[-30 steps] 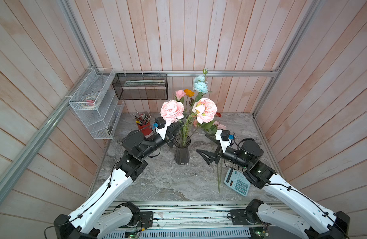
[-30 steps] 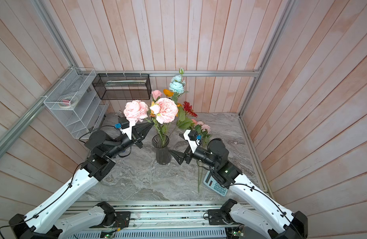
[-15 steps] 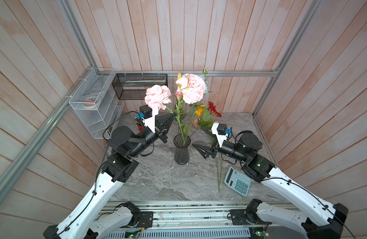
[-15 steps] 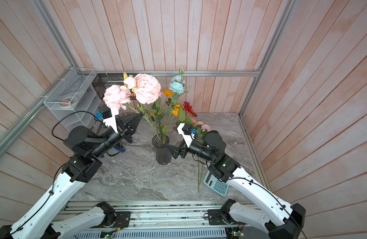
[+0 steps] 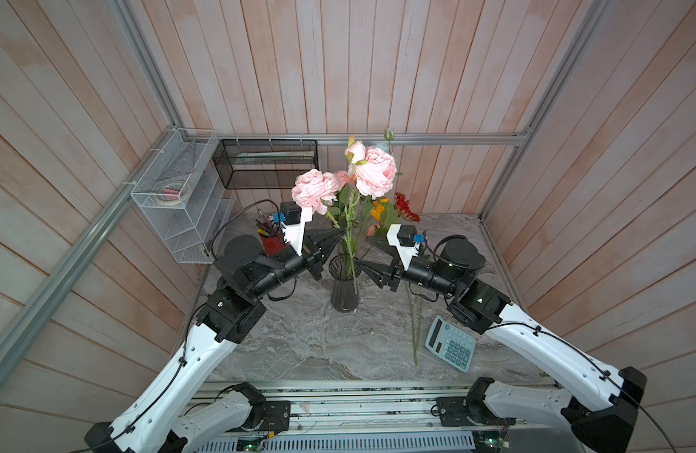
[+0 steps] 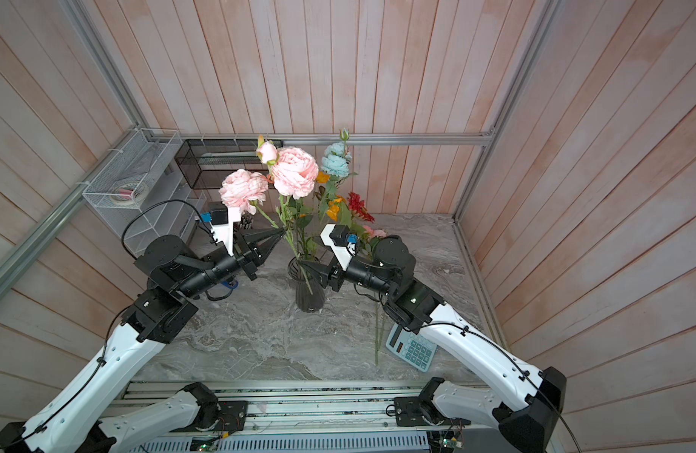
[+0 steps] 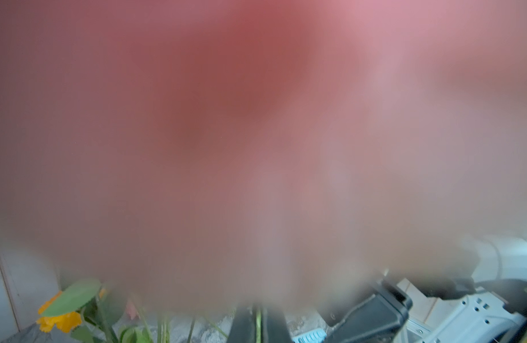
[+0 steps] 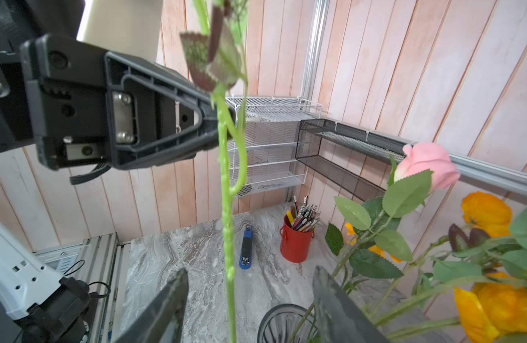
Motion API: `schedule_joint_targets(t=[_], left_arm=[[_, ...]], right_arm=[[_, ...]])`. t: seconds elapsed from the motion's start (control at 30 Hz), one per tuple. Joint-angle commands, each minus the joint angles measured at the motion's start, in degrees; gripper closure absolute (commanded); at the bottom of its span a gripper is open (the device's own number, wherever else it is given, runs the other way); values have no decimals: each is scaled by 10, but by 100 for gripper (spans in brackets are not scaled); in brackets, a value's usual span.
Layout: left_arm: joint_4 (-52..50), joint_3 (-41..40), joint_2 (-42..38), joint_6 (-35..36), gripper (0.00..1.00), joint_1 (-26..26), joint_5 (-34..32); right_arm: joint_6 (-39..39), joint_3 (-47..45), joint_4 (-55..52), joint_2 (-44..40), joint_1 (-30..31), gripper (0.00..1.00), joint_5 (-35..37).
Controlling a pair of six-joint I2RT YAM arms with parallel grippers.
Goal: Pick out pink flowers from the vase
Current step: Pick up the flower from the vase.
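Pink flowers [image 5: 375, 176]: one branched green stem with two large ruffled blooms and one small bud, held high above the vase [image 5: 343, 288]. Stem pinched between the pressed-together jaws of the left gripper [image 5: 341, 234], well below the blooms. Lower stem hangs between the spread fingers [image 8: 167, 303] of the right gripper [image 8: 248, 274], touching neither. Foot of stem possibly inside the vase rim; not clear from any view.

Left arm [image 5: 205, 353]: white forearm rising from the front rail, elbow bent, black wrist angled up and inward.

Right arm [image 5: 534, 345]: mirrored pose, wrist lower, gripper tip just beside the vase rim in both top views.

Left wrist view: almost wholly a pink blur, probably a bloom close to the lens. Green stem visible between dark fingers [image 7: 244, 326] at the frame edge.

Further pink items:
- one pink rosebud [image 8: 425, 163] standing in the vase
- one loose pink flower [image 5: 415, 337] lying flat on the table [image 5: 299, 341], stem just beside the calculator [image 5: 452, 349]

Vase: one, dark ribbed glass, upright at table centre.

Other blooms:
- orange blooms [image 8: 488, 213], at least two
- red bloom [image 5: 407, 204], one
- light blue bloom [image 6: 334, 162], one

Sundries:
- one red pencil cup [image 8: 296, 240]
- one blue stapler [image 8: 245, 248]
- one white wire rack [image 5: 181, 204]
- one black mesh shelf [image 5: 266, 164]
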Motion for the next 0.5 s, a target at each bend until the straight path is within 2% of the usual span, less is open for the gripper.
schedule_joint_targets(t=[0.0,0.1,0.23,0.37,0.43,0.47], left_arm=[[12,-22,-13,-8,100,-3,14],[15,-29,-11,-7,100,-3,13],[22,-37,-11,-5,100,-3,10],[20,-37,-13,0,100,-3,5],[19,-37,-13,4,100,-3,3],[18,-38,-13,6,100,-3,1]], right_arm=[[12,17,-1,9,6,39,-19],[24,20,6,21,8,44,-39],[26,31,-2,44,17,60,-43],[24,31,-6,52,22,70,-37],[22,29,-7,51,23,85,-38],[21,28,-8,51,23,96,-37]])
